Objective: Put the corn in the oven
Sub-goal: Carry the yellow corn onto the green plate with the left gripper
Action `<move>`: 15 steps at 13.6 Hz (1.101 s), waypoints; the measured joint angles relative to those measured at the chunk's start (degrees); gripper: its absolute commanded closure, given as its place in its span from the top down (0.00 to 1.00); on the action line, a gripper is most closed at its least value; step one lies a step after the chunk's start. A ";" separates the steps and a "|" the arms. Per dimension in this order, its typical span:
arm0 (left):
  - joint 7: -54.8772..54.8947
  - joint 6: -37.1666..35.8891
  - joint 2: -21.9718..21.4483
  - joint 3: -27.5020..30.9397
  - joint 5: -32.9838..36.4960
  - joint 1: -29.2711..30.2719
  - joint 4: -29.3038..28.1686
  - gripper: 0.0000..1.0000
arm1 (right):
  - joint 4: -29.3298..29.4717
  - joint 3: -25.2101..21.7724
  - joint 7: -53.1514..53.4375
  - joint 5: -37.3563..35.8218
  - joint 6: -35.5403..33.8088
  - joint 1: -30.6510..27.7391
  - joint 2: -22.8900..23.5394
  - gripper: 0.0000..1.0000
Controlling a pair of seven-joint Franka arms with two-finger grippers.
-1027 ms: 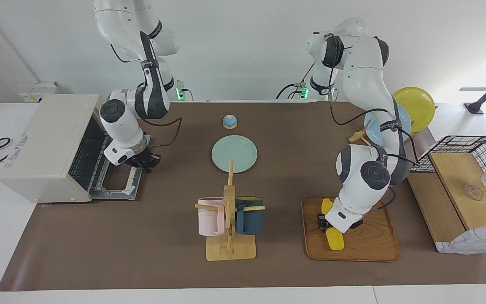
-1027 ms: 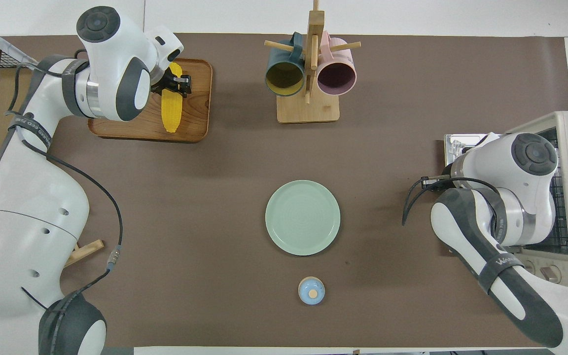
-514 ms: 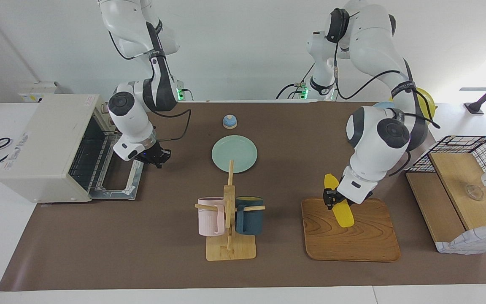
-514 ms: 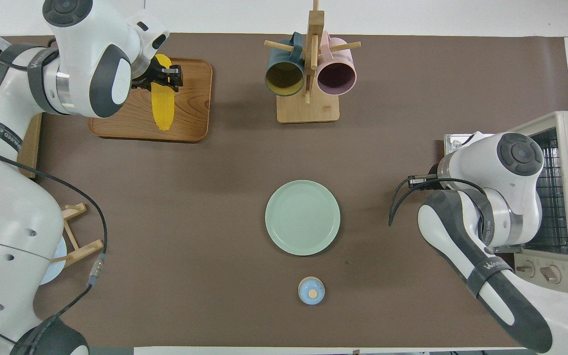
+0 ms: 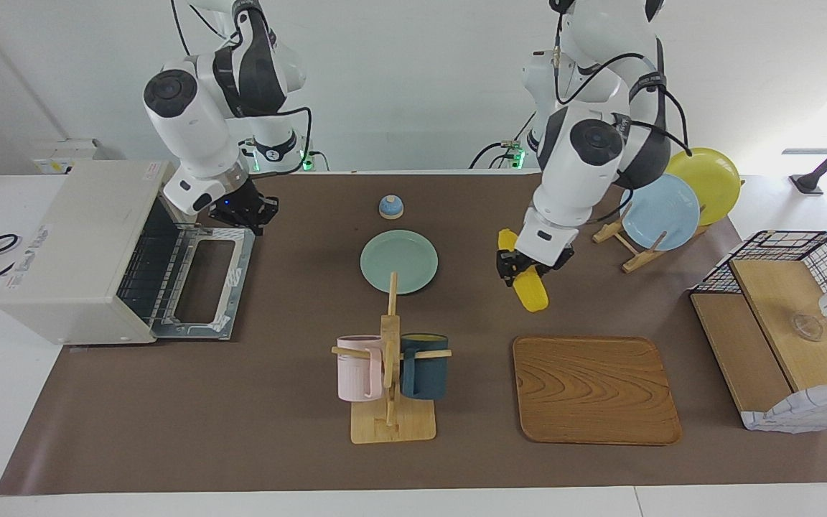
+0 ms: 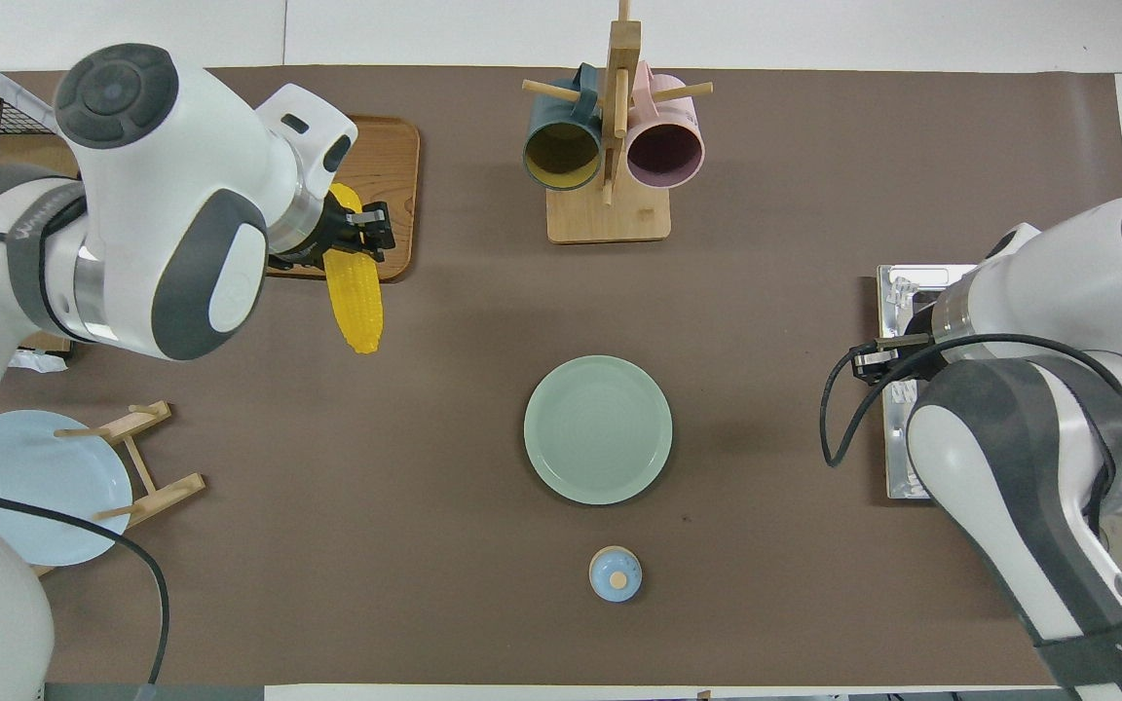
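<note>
The yellow corn (image 5: 526,286) hangs tilted in my left gripper (image 5: 516,268), which is shut on its upper part. It is up in the air over the brown mat, between the green plate (image 5: 398,261) and the plate rack. In the overhead view the corn (image 6: 355,297) and the left gripper (image 6: 358,230) show over the edge of the wooden tray. The cream oven (image 5: 76,244) stands at the right arm's end of the table, its door (image 5: 205,287) dropped open and its wire rack showing. My right gripper (image 5: 245,208) is raised over the door's edge nearest the robots.
A wooden tray (image 5: 595,389) lies bare. A mug rack (image 5: 390,373) with a pink and a dark blue mug stands mid-table. A small blue knob-topped thing (image 5: 390,207) sits nearer the robots than the plate. A rack with a blue plate (image 5: 661,212) and a wire basket (image 5: 787,248) are at the left arm's end.
The left gripper has lifted the corn off the wooden tray and carried it up and toward the green plate. The right gripper has risen from the open oven door and drawn back.
</note>
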 measured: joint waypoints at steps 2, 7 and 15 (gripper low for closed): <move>-6.25 3.29 -1.15 -0.03 -0.34 -4.27 -2.81 0.00 | 6.53 -0.07 0.14 -0.01 -8.57 -0.02 -0.76 0.00; -12.32 14.92 -3.17 -0.06 -0.43 -12.64 -10.81 0.00 | 12.49 -0.01 0.16 -0.37 -15.39 -0.01 -0.99 0.00; -9.91 26.67 2.58 0.04 -0.43 -19.31 -14.48 0.00 | 11.43 -0.01 0.38 -0.90 -13.45 -0.01 -0.90 0.02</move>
